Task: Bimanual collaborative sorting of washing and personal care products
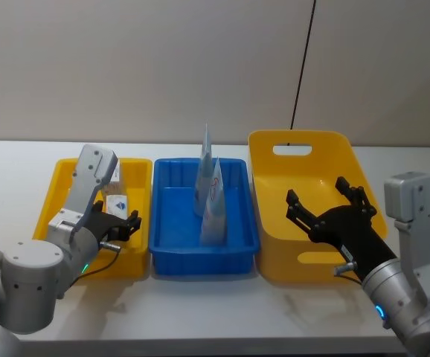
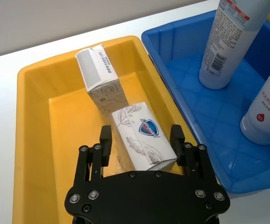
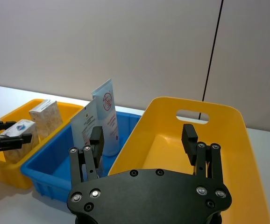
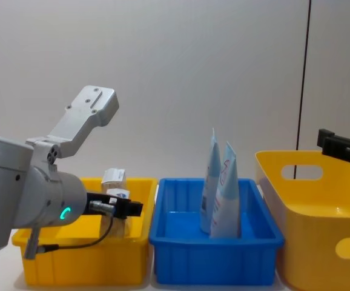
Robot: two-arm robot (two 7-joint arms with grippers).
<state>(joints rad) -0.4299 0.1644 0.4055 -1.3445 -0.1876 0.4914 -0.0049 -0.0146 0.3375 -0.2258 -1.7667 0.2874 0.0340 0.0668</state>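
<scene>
Left gripper [image 2: 141, 140]: low inside the small yellow bin [image 2: 34, 140], toward its near end. Stands spread, one finger [image 2: 106, 141] on either side of the patterned carton [image 2: 142, 122], blue mark turned up toward the wrist. Leaves a sliver of yellow between the carton and one finger. Sits very close at the other, contact not clear.

Just past those fingertips, in the same bin: beige carton [image 3: 46, 119], upright, hard against or just beside the patterned one's far end. Cannot tell which.

Right gripper [image 3: 143, 136]: hangs above the near half of the large yellow bin [image 1: 271, 201], higher than the rim in the chest view. Fingers wide apart, nothing between them.

Between the two grippers: blue bin [image 1: 200, 264], close beside a yellow bin on each flank. Holds two tubes standing on their caps, tapered ends up. Near tube [image 1: 213, 212] just beyond and to the right of the left gripper's fingertips, red print facing the robot. Far tube [image 1: 204, 165] just behind it, bases apart in the left wrist view, lower parts overlapping from the chest.

Beyond the right gripper: far wall of the large bin with its handle slot [image 1: 291, 149].

Under all three bins: white table [image 1: 200, 316], plain pale wall behind.
</scene>
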